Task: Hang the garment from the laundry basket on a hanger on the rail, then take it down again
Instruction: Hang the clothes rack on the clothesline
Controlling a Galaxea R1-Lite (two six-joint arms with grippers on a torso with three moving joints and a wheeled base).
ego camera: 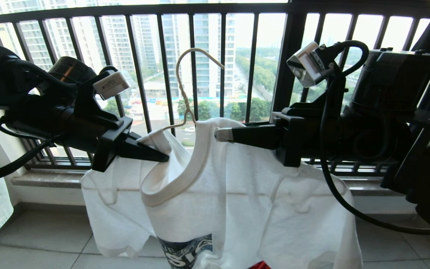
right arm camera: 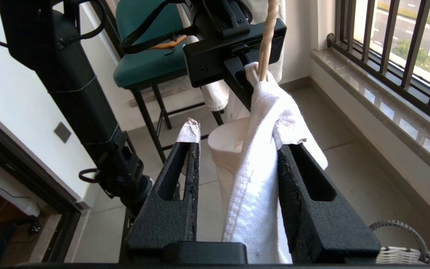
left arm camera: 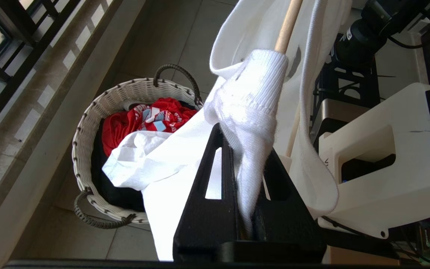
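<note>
Gripping the shirt [ego camera: 218, 186] collar, our left tool [ego camera: 164, 157] is pinched tight on the fabric. Our right tool [right arm camera: 237, 149] stands spread, collar draped between its fingers. We note the shirt on the hanger [ego camera: 185, 86], above the basket [left arm camera: 88, 123].

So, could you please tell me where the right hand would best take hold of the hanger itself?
Probably the twisted stem just above the collar, approached from the robot's right. It is one of the hanger's bare parts; the T-shirt covers most of the shoulders, and the left hand is clamped on the collar's other side.
</note>
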